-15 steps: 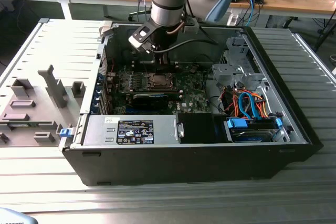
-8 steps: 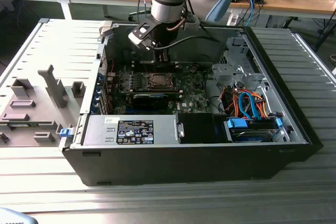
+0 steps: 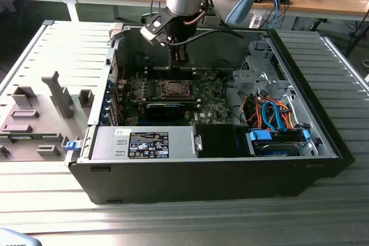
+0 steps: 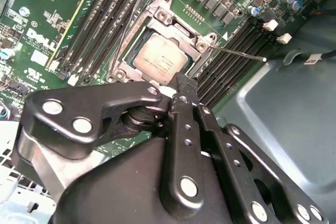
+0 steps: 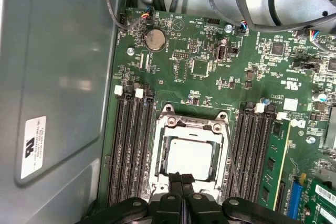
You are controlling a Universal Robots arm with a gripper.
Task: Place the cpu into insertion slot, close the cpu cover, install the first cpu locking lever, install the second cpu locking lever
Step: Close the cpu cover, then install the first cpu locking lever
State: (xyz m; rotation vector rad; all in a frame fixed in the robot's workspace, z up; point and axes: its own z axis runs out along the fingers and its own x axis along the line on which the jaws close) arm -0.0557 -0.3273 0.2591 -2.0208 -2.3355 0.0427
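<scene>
Two of four steps look done: cpu (image 5: 190,157) in insertion slot (image 5: 167,110), cpu cover (image 5: 226,150) down; locking levers (image 4: 239,52) loose; end effector (image 5: 181,178) pressed together

cpu (image 5: 190,157): near edge tucked under the gripper (image 5: 181,177) tips
gripper: body cut off in both wrist views
insertion slot (image 3: 173,89): small but visible in exterior view

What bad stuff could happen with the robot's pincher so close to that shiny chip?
The gripper, shut, sits right at the edge of the cpu cover, so a slip might scratch the cpu. The thin locking lever sticks out unlatched and could get bent or snagged.
</scene>
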